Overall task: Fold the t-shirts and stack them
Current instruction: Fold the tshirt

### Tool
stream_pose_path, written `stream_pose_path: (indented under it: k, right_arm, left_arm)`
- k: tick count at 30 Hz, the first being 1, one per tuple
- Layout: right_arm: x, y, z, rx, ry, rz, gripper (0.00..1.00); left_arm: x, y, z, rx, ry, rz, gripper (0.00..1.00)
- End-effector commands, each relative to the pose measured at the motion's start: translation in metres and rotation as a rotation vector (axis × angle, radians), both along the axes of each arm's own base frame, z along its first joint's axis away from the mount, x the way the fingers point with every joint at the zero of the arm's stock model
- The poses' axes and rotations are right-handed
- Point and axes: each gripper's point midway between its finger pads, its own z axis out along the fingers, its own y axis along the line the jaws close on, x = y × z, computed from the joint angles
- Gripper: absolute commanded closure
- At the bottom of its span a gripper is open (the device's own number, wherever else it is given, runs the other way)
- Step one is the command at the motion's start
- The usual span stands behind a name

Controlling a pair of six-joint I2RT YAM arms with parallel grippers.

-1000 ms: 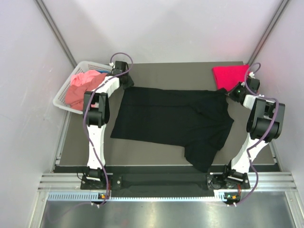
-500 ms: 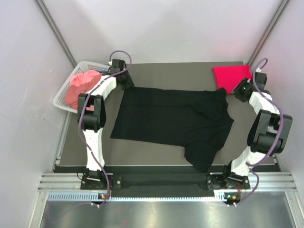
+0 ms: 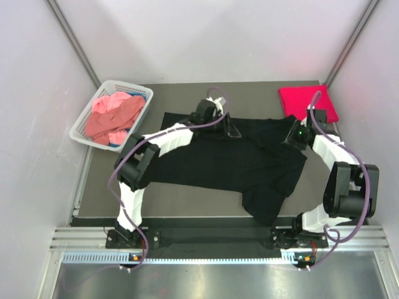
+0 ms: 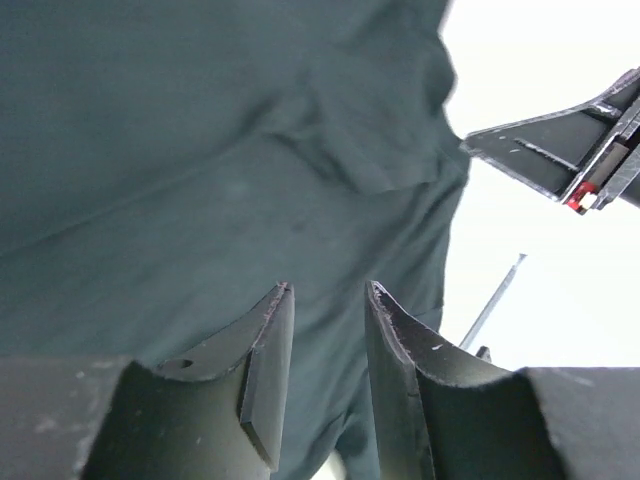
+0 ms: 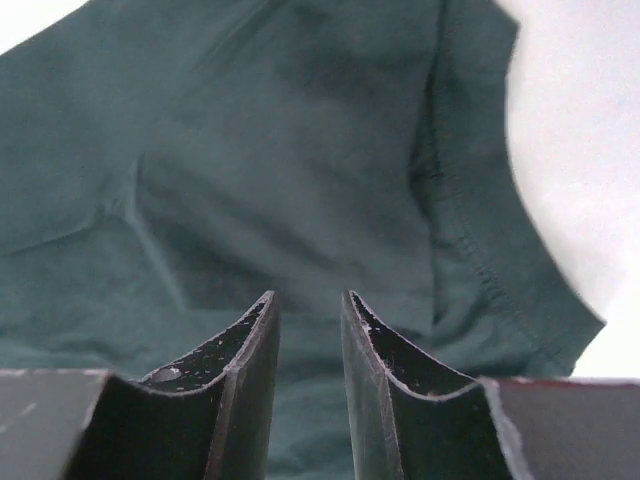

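A black t-shirt [image 3: 224,159] lies spread flat across the table, one sleeve hanging toward the near right. My left gripper [image 3: 229,128] hovers over its far edge near the middle, jaws apart and empty; the left wrist view shows the gripper [image 4: 325,290] above dark cloth [image 4: 200,150]. My right gripper [image 3: 289,139] is over the shirt's far right part, jaws apart and empty; the right wrist view shows it [image 5: 308,297] above a hemmed sleeve [image 5: 470,230]. A folded crimson red shirt [image 3: 307,101] lies at the back right corner. Salmon pink shirts [image 3: 112,115] fill the basket, with a bit of blue under them.
A white lattice basket [image 3: 84,121] stands at the table's back left edge. The booth walls close in on both sides and behind. The right gripper's fingers [image 4: 560,160] show in the left wrist view, to the upper right.
My left arm swung from the back left corner by the basket rightward over the shirt's far edge. My right gripper moved from beside the red shirt inward over the black shirt.
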Motion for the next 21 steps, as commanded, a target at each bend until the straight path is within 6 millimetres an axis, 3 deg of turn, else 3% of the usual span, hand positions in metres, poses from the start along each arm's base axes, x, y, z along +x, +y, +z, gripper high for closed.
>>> stream_pose_path:
  k: [1,4,10,16,21]
  right_arm:
    - [0.008,0.003,0.041,-0.005,-0.133,0.000,0.68]
    - [0.005,0.008,0.062,-0.004,-0.187,0.006,0.68]
    - [-0.005,0.006,0.095,-0.025,-0.277,-0.005,0.68]
    - [-0.010,0.011,0.110,-0.010,-0.329,0.010,0.69]
    - [-0.014,0.011,0.111,-0.014,-0.346,0.008,0.69]
  left_arm:
    - [0.004,-0.039,0.009,-0.127,-0.087,-0.026,0.60]
    - [0.000,-0.061,0.008,-0.210,-0.084,-0.014,0.61]
    - [-0.007,-0.088,-0.035,-0.205,0.018,0.070,0.64]
    - [-0.006,-0.096,-0.063,-0.166,0.068,0.140,0.68]
    - [0.000,-0.107,-0.067,-0.172,0.078,0.139,0.66]
